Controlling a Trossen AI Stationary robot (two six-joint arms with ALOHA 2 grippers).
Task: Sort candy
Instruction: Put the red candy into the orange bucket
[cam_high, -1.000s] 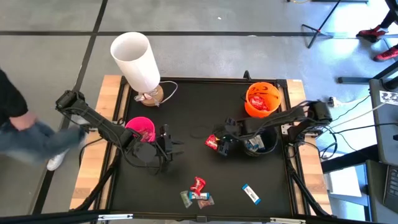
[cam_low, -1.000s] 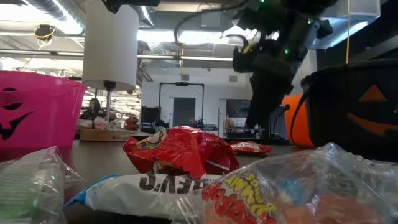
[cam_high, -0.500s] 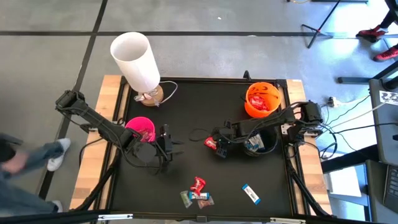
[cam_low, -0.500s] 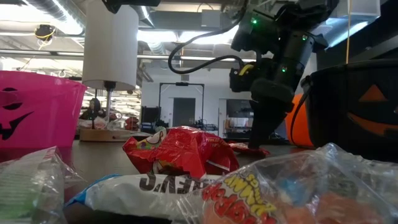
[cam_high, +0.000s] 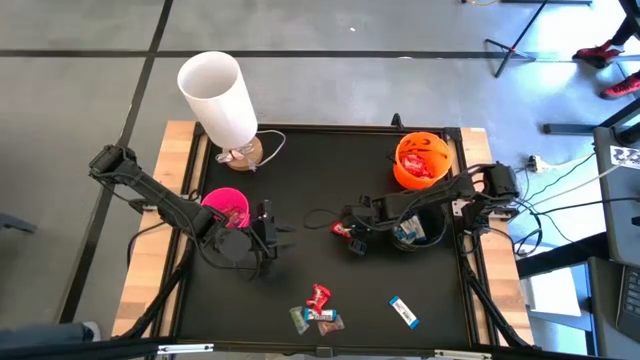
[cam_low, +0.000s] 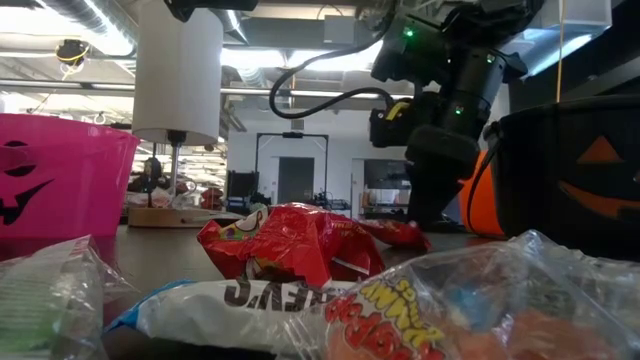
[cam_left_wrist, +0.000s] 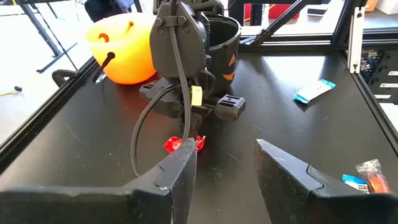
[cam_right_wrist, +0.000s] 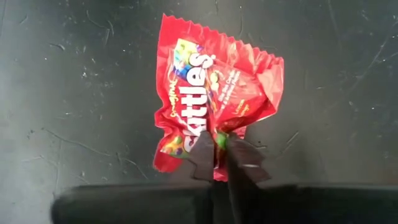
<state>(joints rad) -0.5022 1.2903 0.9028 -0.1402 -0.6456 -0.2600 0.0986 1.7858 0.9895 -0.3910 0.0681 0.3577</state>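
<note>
Left to right, high view. Lamp (cam_high: 222, 100) at the table's (cam_high: 300, 190) far left corner. Pink bowl (cam_high: 227, 207) at the left edge, left arm beside it; left gripper (cam_high: 268, 236) high over the mat, fingers (cam_left_wrist: 180, 171) apart, holding nothing. Front centre: cluster of candy (cam_high: 318, 308), red on top, clear-wrapped ones beneath. Mid-table: right gripper (cam_high: 350, 236) down on the mat, fingers pinched shut on one edge of a red pack (cam_right_wrist: 208, 93); the pack lies flat on the table. Blue-white sweet (cam_high: 403, 312) alone near the front right. Black bowl (cam_high: 415, 232) beside the right arm, orange bowl (cam_high: 422, 160) behind it with red wrappers inside.
</note>
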